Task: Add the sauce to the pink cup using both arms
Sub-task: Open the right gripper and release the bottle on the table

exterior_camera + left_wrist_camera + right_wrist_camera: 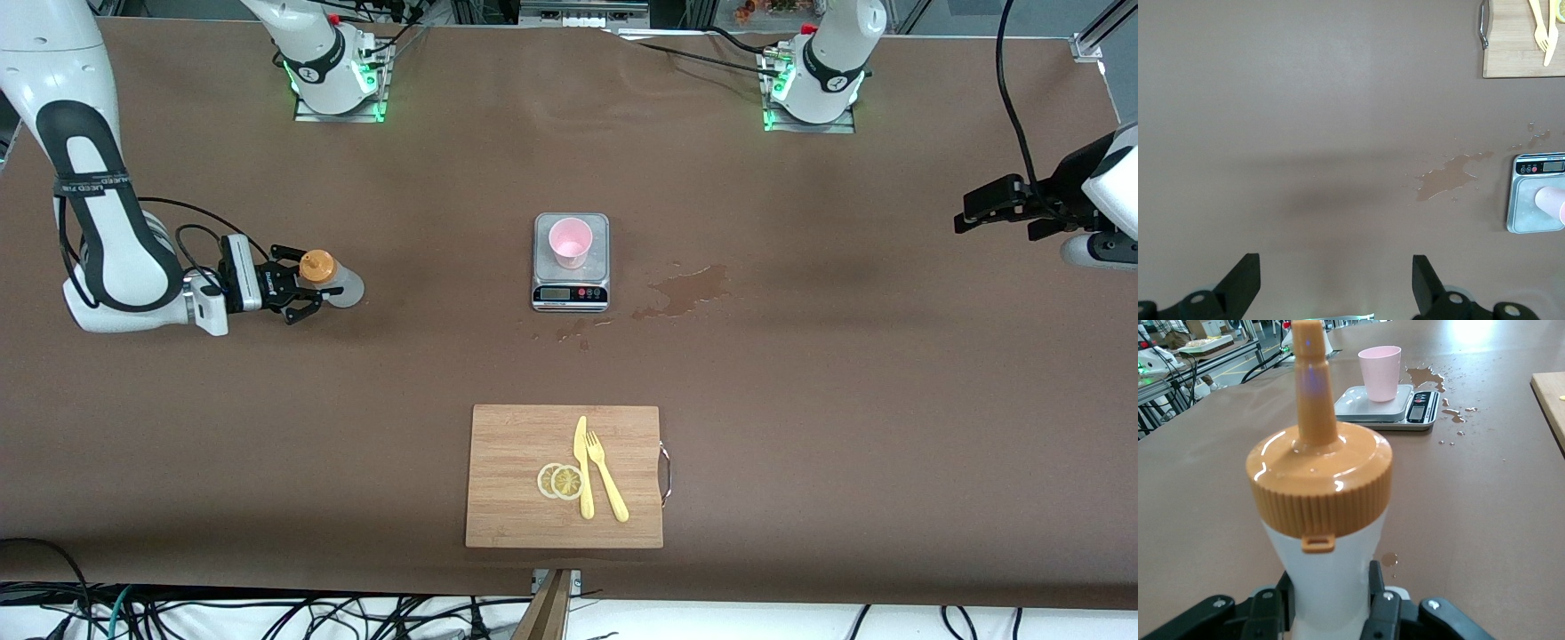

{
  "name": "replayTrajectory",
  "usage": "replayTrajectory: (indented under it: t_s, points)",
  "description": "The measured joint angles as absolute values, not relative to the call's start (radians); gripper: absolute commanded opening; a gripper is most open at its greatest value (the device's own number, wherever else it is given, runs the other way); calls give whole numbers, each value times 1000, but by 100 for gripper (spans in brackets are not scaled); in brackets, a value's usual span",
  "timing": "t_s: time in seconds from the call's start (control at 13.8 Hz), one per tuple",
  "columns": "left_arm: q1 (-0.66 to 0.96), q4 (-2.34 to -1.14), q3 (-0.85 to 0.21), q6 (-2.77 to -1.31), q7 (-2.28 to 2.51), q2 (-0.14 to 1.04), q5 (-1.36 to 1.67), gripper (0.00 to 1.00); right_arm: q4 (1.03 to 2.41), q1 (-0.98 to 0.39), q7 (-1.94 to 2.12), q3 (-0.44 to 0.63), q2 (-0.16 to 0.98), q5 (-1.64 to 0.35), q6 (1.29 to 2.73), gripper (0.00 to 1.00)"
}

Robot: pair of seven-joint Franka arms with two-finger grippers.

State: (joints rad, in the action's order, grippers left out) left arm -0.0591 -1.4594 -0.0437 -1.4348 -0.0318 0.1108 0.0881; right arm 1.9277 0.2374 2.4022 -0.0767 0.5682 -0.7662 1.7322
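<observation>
The whitish squeeze bottle (pixel 342 284) with an orange nozzle cap stands upright toward the right arm's end of the table. My right gripper (pixel 311 292) is shut on its body; in the right wrist view the fingers (pixel 1377 583) press both sides of the bottle (pixel 1325 520). The pink cup (pixel 570 241) stands upright on a small steel scale (pixel 571 293) at the table's middle, and shows in the right wrist view (pixel 1379 372). My left gripper (pixel 965 218) is open and empty, up over the left arm's end of the table; its view (pixel 1335 287) shows bare table under it.
A brown puddle of spilled sauce (pixel 689 289) lies beside the scale toward the left arm's end, with small drops nearer the front camera. A wooden cutting board (pixel 516 480) with a yellow knife, a fork and lemon slices lies near the table's front edge.
</observation>
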Motion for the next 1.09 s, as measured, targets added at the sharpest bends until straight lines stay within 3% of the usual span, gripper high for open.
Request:
replayTrajectory:
  t_s: [0.22, 0.29, 0.44, 1.09]
  points:
    - [-59, -1459, -44, -1435, -32, 111, 88, 100, 1927, 239, 2445, -77, 609, -782, 1751, 52]
    - [-59, -1459, -44, -1435, -32, 111, 88, 100, 1926, 240, 2457, -77, 620, -786, 1752, 59]
    - [-59, -1459, -44, -1435, -32, 111, 88, 100, 1925, 244, 2465, -77, 623, -791, 1748, 100]
    - [-59, -1459, -44, -1435, -32, 111, 88, 100, 1885, 279, 2483, -61, 617, -732, 1747, 100]
